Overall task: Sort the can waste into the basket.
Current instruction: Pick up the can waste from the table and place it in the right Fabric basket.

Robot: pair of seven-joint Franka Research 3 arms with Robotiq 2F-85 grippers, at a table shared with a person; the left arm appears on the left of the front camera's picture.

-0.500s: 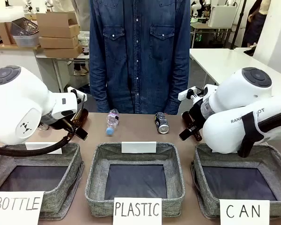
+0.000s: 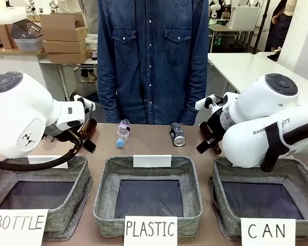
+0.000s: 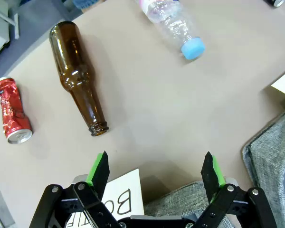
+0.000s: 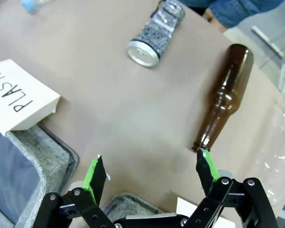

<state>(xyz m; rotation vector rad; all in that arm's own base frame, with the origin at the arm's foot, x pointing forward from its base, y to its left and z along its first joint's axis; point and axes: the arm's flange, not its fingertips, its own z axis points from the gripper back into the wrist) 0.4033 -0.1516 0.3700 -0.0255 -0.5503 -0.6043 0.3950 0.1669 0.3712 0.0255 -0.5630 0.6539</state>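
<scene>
**Both claws wide open, both cans loose on the table**

The brown table (image 2: 149,147) carries the grey fabric rectangular basket signed "CAN" (image 2: 219,202) at the robot's right. The left claw (image 3: 155,159) and the right claw (image 4: 149,156) hover with jaws spread wide, holding nothing. The dark navy metal can (image 2: 177,134) lies on its side near the table's far edge. The crushed red metal can (image 3: 12,111) lies beside a brown glass bottle (image 3: 78,76).

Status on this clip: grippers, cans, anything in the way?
Left gripper and right gripper open, empty. Dark can and crushed red can lying on table, not in CAN basket. Brown bottle beside red can.
</scene>
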